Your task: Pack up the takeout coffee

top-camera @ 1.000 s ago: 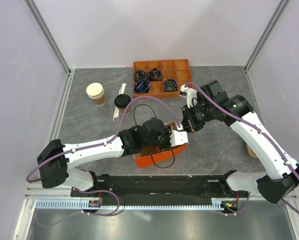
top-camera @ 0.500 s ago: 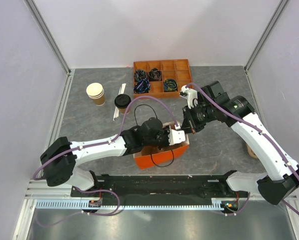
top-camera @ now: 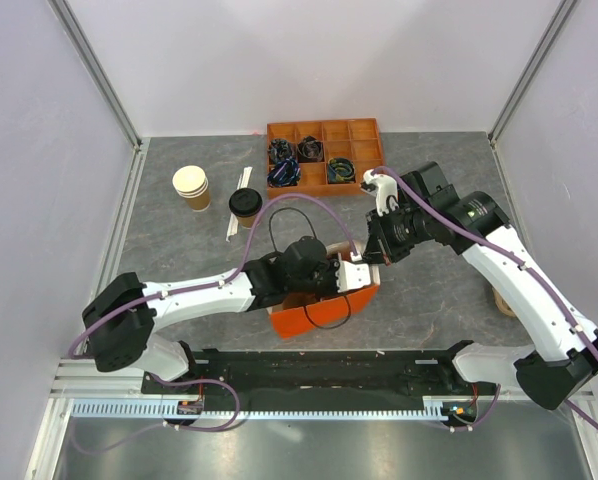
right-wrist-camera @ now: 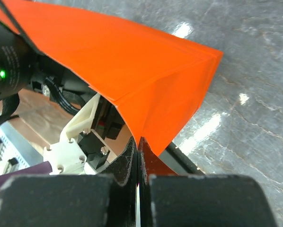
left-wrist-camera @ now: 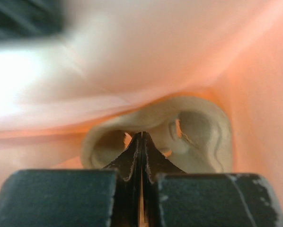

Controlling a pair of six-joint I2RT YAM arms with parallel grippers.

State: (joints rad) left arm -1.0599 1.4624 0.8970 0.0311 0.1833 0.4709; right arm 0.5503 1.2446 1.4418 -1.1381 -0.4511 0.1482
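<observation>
The takeout coffee [top-camera: 244, 205], a tan cup with a black lid, stands on the table at the back left, away from both grippers. An orange paper bag [top-camera: 319, 315] lies open near the front middle. My left gripper [top-camera: 357, 278] reaches inside the bag; in the left wrist view it [left-wrist-camera: 141, 138] is shut, its tips at the ridge of a beige moulded cup carrier [left-wrist-camera: 200, 132] inside the bag. My right gripper [top-camera: 372, 258] is shut on the bag's rim, and the right wrist view shows it [right-wrist-camera: 138, 146] pinching the orange paper [right-wrist-camera: 146, 71].
A stack of lidless tan cups [top-camera: 191, 187] stands left of the coffee. A white strip [top-camera: 237, 215] lies beside it. An orange compartment tray [top-camera: 362, 131] with dark items sits at the back. A brown object [top-camera: 503, 300] lies at the right edge.
The left arm has moved slightly down, deeper into the bag. The right gripper has kept its hold on the bag's rim. The coffee has not moved.
</observation>
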